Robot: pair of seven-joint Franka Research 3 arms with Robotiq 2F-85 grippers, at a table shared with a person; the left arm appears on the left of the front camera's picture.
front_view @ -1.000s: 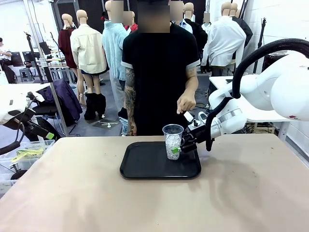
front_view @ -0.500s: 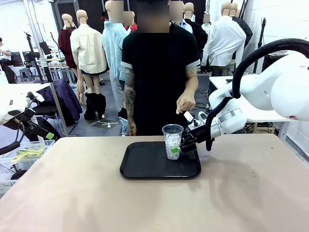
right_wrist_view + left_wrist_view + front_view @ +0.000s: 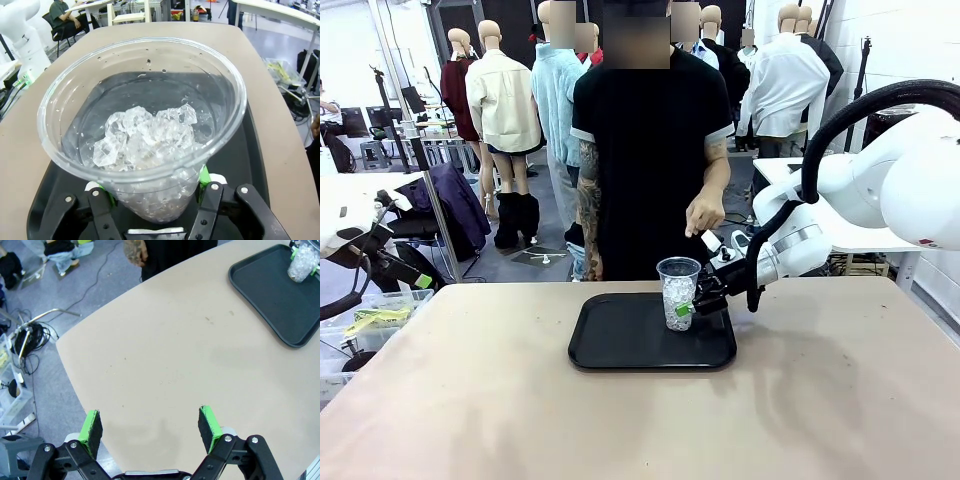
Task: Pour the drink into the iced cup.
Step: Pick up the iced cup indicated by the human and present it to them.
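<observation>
The iced cup (image 3: 678,290), clear plastic and mostly full of white ice cubes, stands upright on the black tray (image 3: 620,345). My right gripper (image 3: 688,308) comes in from the right and is shut on the cup's lower part. In the right wrist view the green pads (image 3: 202,176) press both sides of the iced cup (image 3: 145,135). My left gripper (image 3: 150,422) hangs open over bare tabletop near the table's edge, far from the iced cup (image 3: 301,266) and the tray (image 3: 270,290). The drink is out of view.
A person in a black shirt stands at the far side, one hand (image 3: 703,212) hanging just above and behind the cup. Bare tan tabletop (image 3: 470,400) spreads around the tray. Cables and bins lie on the floor beyond the table's left edge.
The right gripper's fingers have drawn in tighter on the iced cup. The cup, the tray, the person's hand and the left arm stay where they were.
</observation>
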